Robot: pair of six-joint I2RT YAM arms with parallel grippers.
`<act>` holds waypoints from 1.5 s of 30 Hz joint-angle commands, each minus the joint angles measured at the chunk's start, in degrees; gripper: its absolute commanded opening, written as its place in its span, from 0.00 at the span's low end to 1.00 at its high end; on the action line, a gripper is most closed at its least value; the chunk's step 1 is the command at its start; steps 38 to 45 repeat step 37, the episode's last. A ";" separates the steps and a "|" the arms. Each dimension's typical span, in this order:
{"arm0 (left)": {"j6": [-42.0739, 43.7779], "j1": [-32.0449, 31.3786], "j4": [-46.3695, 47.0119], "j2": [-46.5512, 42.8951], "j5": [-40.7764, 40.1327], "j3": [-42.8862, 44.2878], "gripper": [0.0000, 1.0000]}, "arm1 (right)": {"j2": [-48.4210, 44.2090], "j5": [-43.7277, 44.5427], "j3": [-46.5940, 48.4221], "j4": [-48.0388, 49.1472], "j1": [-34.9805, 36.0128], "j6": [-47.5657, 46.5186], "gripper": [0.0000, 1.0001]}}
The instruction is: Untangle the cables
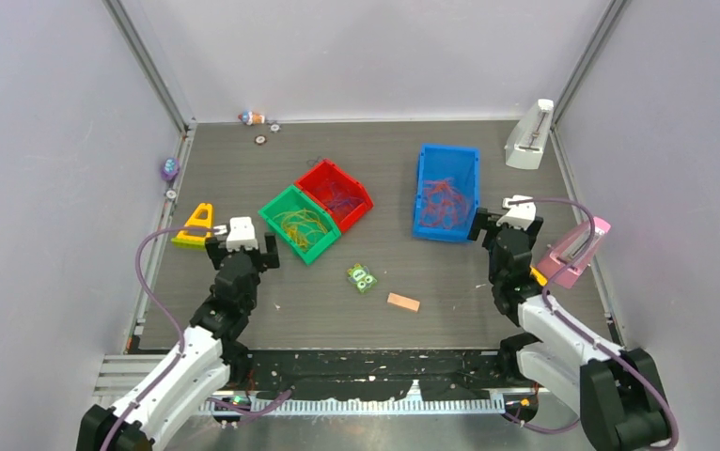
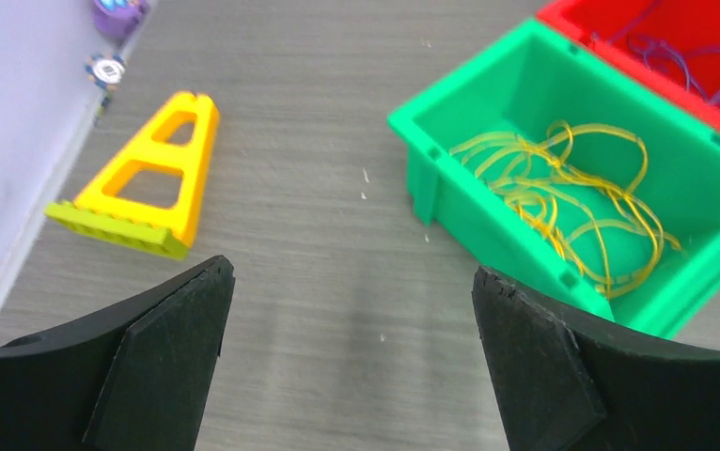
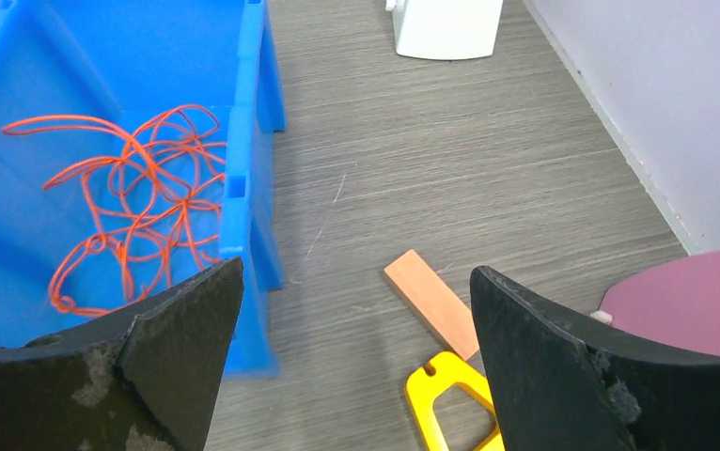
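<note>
- Left gripper: jaws spread wide, nothing between them, hanging over bare table.
- Right gripper: jaws also wide apart and empty, just beside the near corner of the blue plastic bin.
- The cables lie in three loose heaps, one colour per bin. Thin yellow wires are in the green plastic bin. Dark purple wires are in the red plastic bin, which touches the green one. Orange-red wires are in the blue bin.
- Your left arm is the nearer one to the yellow heap, which sits ahead and to the right of its fingers. The loops stretch along the bin's length.
- Your right arm is nearer the orange-red heap, ahead and to its left, over the bin wall.
- Judgement: no strand is lifted yet. Whichever arm you move must go inward and down past a bin wall to reach a loop.
</note>
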 commanded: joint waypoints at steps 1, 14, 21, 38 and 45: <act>8.80 3.05 26.26 3.77 -2.17 -5.65 1.00 | 5.75 0.66 -1.02 14.44 -1.50 -4.10 0.95; 9.63 21.40 55.17 30.69 22.74 -5.32 0.93 | 27.64 0.03 -8.37 52.17 -2.48 -11.64 0.97; 9.22 21.40 57.46 38.08 19.36 -2.74 0.99 | 27.56 -2.35 -5.91 47.09 -4.05 -10.34 0.95; 9.05 21.41 54.10 37.30 19.92 -1.77 1.00 | 27.56 -2.36 -5.90 47.00 -4.04 -10.38 0.95; 9.05 21.41 54.10 37.30 19.92 -1.77 1.00 | 27.56 -2.36 -5.90 47.00 -4.04 -10.38 0.95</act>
